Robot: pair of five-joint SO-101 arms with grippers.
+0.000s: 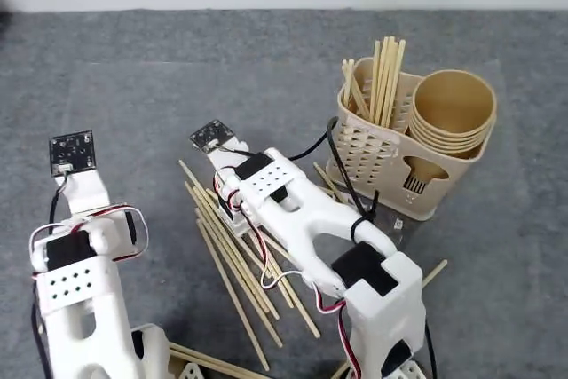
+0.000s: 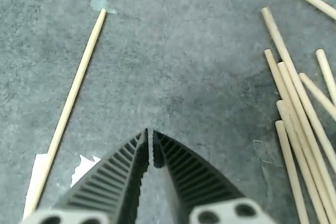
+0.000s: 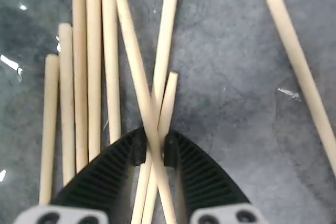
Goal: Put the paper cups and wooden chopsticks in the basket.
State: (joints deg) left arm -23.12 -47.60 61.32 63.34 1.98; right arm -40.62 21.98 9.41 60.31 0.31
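A beige slotted basket (image 1: 373, 150) stands at the back right, holding a stack of paper cups (image 1: 454, 111) and several upright wooden chopsticks (image 1: 383, 73). More chopsticks (image 1: 232, 255) lie scattered on the grey mat at the centre. Over this pile my right gripper (image 3: 153, 144) is shut on a few crossed chopsticks (image 3: 137, 61), and others lie flat beside them. My left gripper (image 2: 150, 134) is shut on nothing, low over bare mat. A single chopstick (image 2: 74, 92) lies to one side of it and several chopsticks (image 2: 294, 108) to the other.
The right arm (image 1: 302, 210) stretches from the front toward the pile, close to the basket's near side. The left arm (image 1: 80, 255) stands at the front left. A few chopsticks (image 1: 213, 363) lie by its base. One stick (image 1: 433, 272) lies near the right arm's base.
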